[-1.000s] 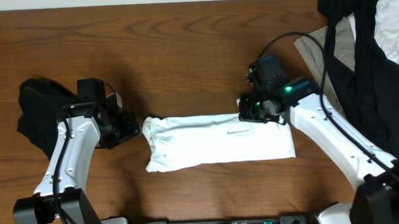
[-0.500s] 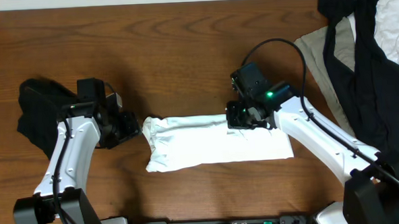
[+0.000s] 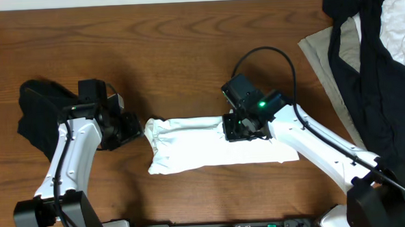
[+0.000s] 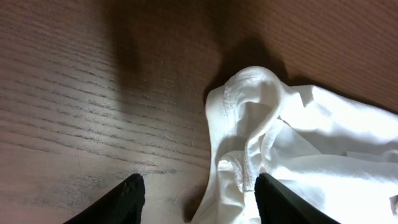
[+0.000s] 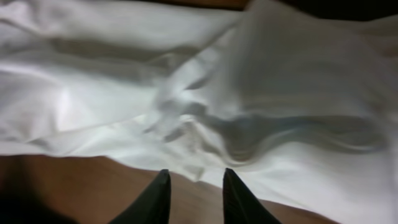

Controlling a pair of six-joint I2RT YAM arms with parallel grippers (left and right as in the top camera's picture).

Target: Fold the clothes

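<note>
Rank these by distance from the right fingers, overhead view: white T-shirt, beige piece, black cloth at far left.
1. white T-shirt: table centre, directly under the right fingers.
2. beige piece: upper right, at the edge of the pile.
3. black cloth: far left.

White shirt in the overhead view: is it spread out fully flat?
No, the white shirt is folded up into a long, narrow bundle.

I count one folded white shirt (image 3: 221, 141), one black garment (image 3: 34, 110) at my left, and heaped at my right one beige piece (image 3: 320, 53), one white piece (image 3: 398, 19), at least one black piece (image 3: 368, 72).
</note>
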